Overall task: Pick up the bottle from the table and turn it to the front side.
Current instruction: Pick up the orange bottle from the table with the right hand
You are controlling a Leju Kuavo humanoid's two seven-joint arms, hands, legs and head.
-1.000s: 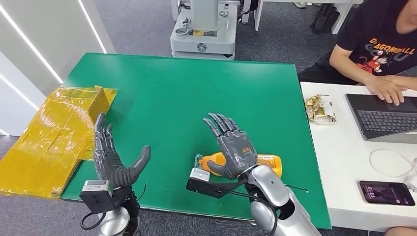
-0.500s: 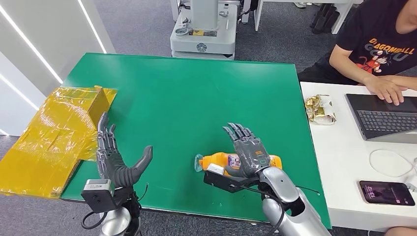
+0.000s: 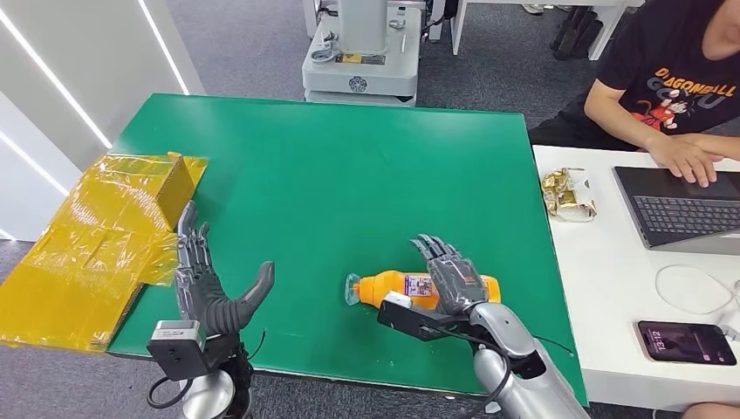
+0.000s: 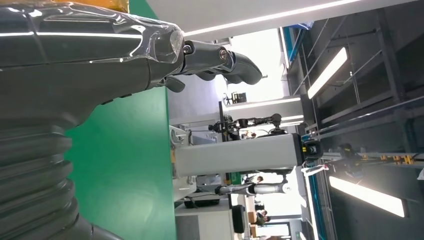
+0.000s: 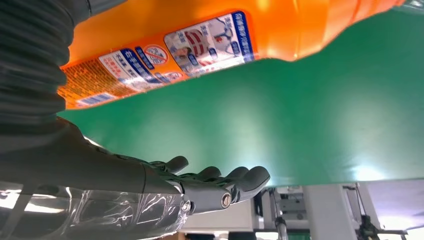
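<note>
The orange bottle (image 3: 425,288) lies on its side near the front edge of the green table (image 3: 349,175), its clear cap end pointing toward the robot's left. From the head view the right hand (image 3: 452,275) sits over the bottle's middle with its fingers spread and stretched out above the label, and it grips nothing; whether the palm touches the bottle cannot be told from there. The right wrist view shows what the head view hides: the bottle's label with small print and a red no-symbol, the bottle resting on the green surface, and the fingers (image 5: 220,187) held straight and clear of it, with a gap of table between them and the bottle. The left hand (image 3: 209,284) stands upright at the table's front left corner, fingers apart, thumb out, holding nothing; its wrist view shows fingertips against the bright room, with a dark ceiling and long strip lights beyond. A yellow wrapped box (image 3: 96,240) overhangs the table's left side. To the right a person (image 3: 672,78) sits at a white desk (image 3: 620,305) with a laptop (image 3: 681,205), a phone (image 3: 685,342) and a crumpled wrapper (image 3: 567,194). Grey carpet lies beyond, with a machine base (image 3: 359,52) behind the table.
</note>
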